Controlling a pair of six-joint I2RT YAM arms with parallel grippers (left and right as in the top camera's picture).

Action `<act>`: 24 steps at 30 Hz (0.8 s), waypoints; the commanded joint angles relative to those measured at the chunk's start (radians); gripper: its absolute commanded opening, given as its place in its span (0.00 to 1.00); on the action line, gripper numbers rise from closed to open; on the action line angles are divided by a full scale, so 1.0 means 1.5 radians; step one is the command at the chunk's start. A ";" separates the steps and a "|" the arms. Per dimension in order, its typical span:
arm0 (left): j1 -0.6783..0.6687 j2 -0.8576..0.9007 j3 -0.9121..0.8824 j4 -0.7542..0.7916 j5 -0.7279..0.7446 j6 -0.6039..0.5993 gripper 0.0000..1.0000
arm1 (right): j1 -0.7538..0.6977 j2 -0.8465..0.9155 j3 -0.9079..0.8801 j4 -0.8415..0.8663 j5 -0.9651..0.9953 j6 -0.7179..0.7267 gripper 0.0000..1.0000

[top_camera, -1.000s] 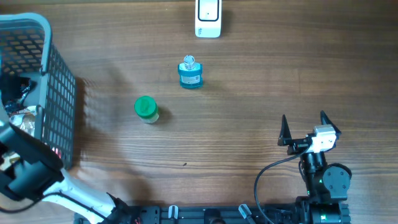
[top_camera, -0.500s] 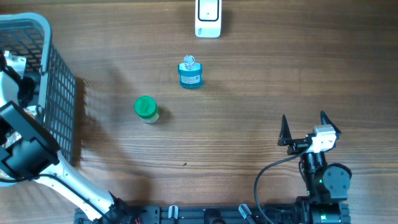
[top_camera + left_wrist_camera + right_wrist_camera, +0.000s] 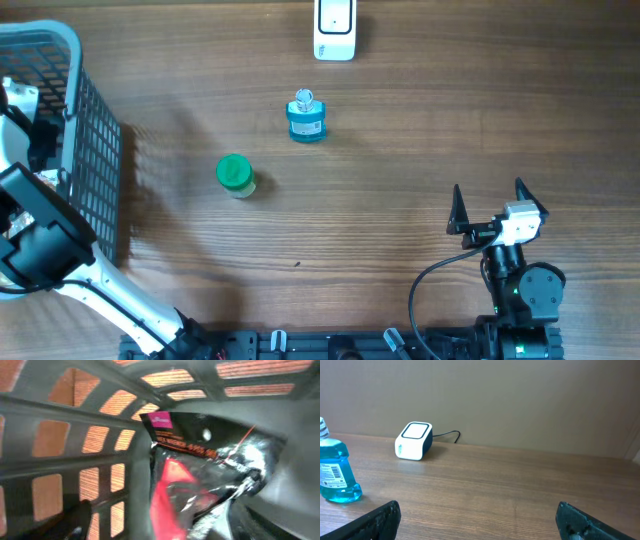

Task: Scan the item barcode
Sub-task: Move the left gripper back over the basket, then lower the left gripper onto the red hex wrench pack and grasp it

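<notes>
My left gripper (image 3: 25, 130) reaches down inside the grey mesh basket (image 3: 97, 150) at the table's left edge. In the left wrist view a shiny black and red foil packet (image 3: 200, 460) lies against the basket wall, right in front of my left gripper (image 3: 170, 527). The picture is blurred and the dark fingers (image 3: 75, 517) barely show, so I cannot tell whether they hold the packet. The white barcode scanner (image 3: 334, 28) (image 3: 413, 440) stands at the far edge. My right gripper (image 3: 490, 205) (image 3: 477, 512) rests open and empty near the front right.
A blue mouthwash bottle (image 3: 306, 118) (image 3: 334, 472) stands upright in the middle, in front of the scanner. A jar with a green lid (image 3: 235, 175) stands to its front left. The scanner's cable (image 3: 447, 435) runs off behind it.
My left arm has moved a little to the right, and its gripper has gone deeper among the contents. The right arm and the things on the table have not moved.
</notes>
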 commanded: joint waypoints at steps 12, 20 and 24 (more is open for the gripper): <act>0.013 0.008 -0.005 0.013 0.075 -0.003 0.47 | 0.001 -0.004 -0.001 0.002 0.006 -0.005 1.00; 0.022 0.055 -0.005 0.012 0.075 -0.003 0.34 | 0.001 -0.004 -0.001 0.002 0.006 -0.005 1.00; 0.022 0.058 -0.004 0.020 0.074 -0.005 0.07 | 0.001 -0.004 -0.001 0.002 0.006 -0.005 1.00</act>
